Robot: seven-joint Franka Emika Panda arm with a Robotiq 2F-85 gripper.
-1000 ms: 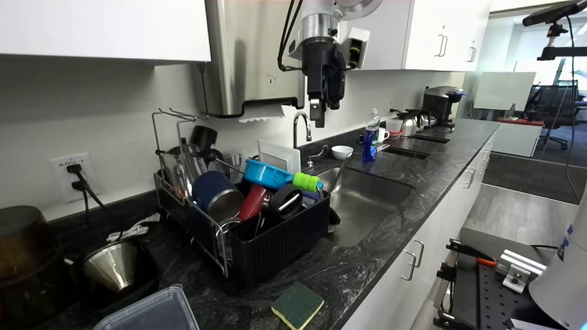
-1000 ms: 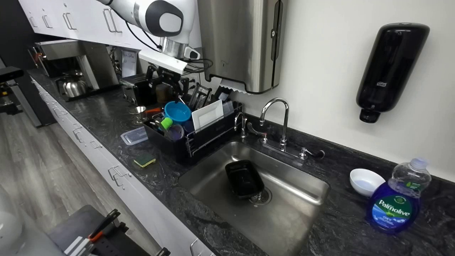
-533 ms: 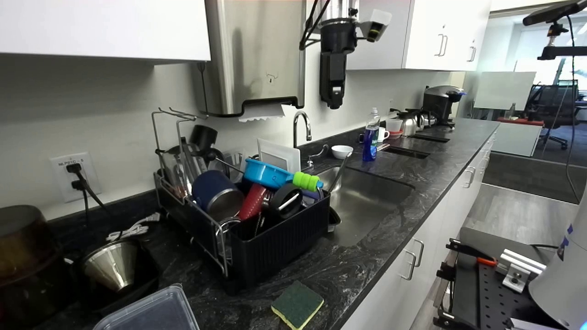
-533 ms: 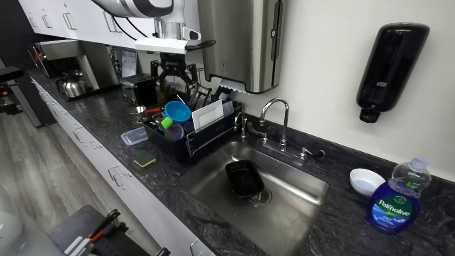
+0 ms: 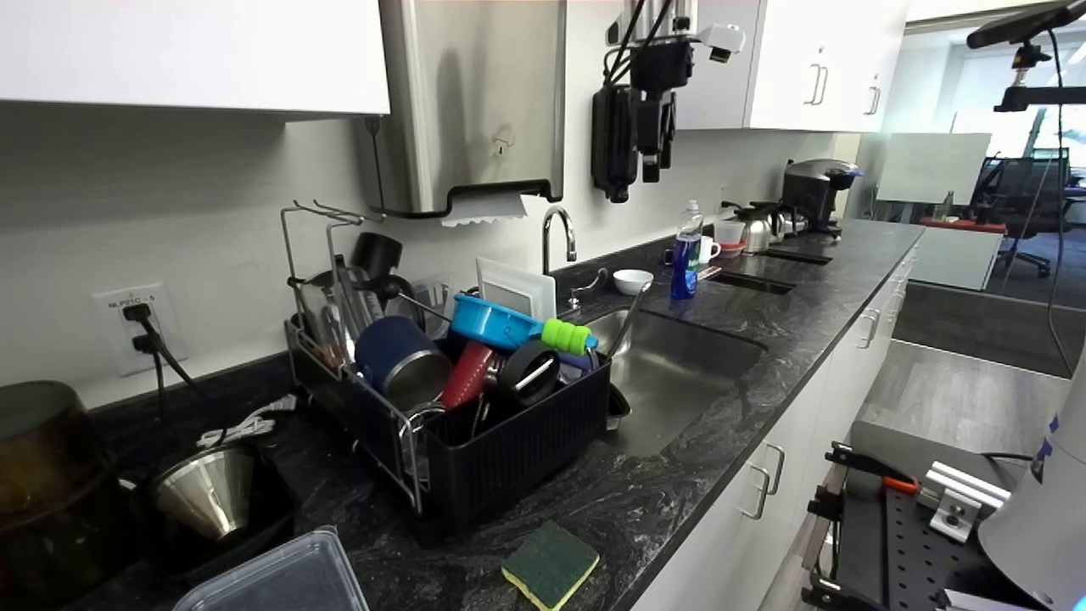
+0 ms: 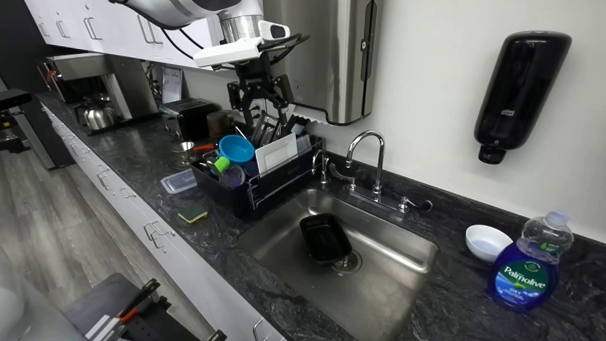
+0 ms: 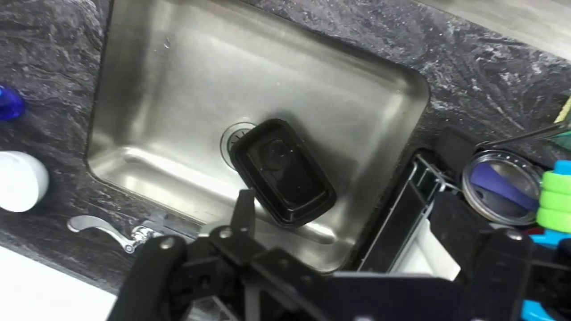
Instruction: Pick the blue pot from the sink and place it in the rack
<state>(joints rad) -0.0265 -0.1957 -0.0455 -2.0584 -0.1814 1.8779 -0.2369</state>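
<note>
Fingers point(image 7: 245, 212) spread; blue pot point(image 6: 236, 148) clearer in both exterior views than wrist's.

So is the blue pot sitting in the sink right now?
No, in an exterior view the blue pot sits up in the rack, while the sink holds a black dish.

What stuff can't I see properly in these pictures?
Most of the blue pot: wrist view, behind the gripper and past the picture's edge.
Most of the black tray: in an exterior view, behind the rack.
Most of the soap bottle: wrist view, cut off by the left edge.
Writing on the white sign: in an exterior view, too small and blurry.
</note>
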